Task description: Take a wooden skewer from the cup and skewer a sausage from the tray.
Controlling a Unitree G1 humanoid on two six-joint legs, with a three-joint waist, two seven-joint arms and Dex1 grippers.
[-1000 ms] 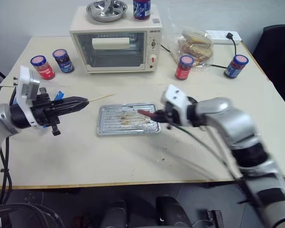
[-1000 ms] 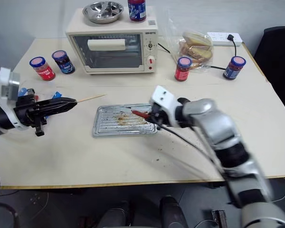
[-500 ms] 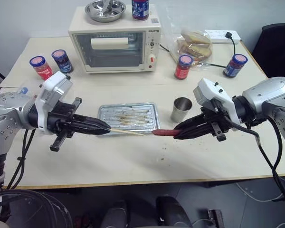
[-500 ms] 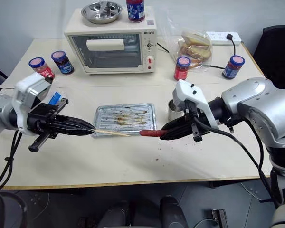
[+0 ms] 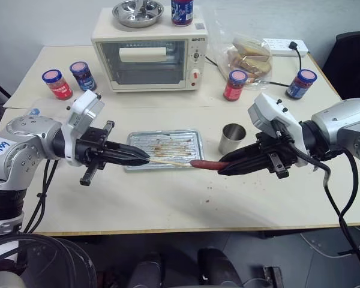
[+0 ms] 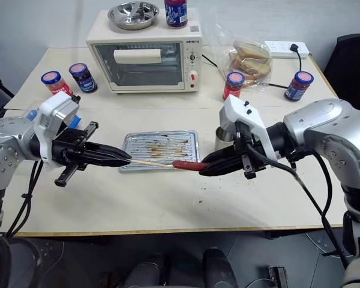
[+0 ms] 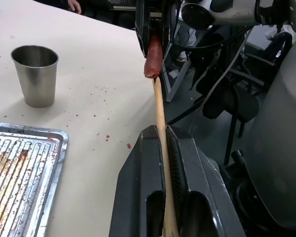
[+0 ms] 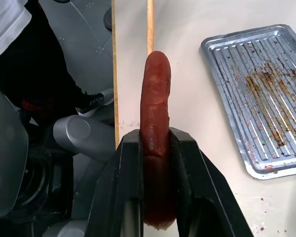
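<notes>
The left gripper point(image 5: 143, 160) is clamped on the skewer point(image 5: 171, 162), which points toward three o'clock just above the tray's point(image 5: 164, 148) near edge. The right gripper point(image 5: 223, 168) is closed around the sausage point(image 5: 204, 164), which points toward nine o'clock. Skewer tip and sausage end meet at the tray's five-o'clock corner. In the left wrist view the tip touches the sausage's end; whether it has gone in I cannot tell. The cup point(image 5: 231, 138) stands at three o'clock of the tray.
</notes>
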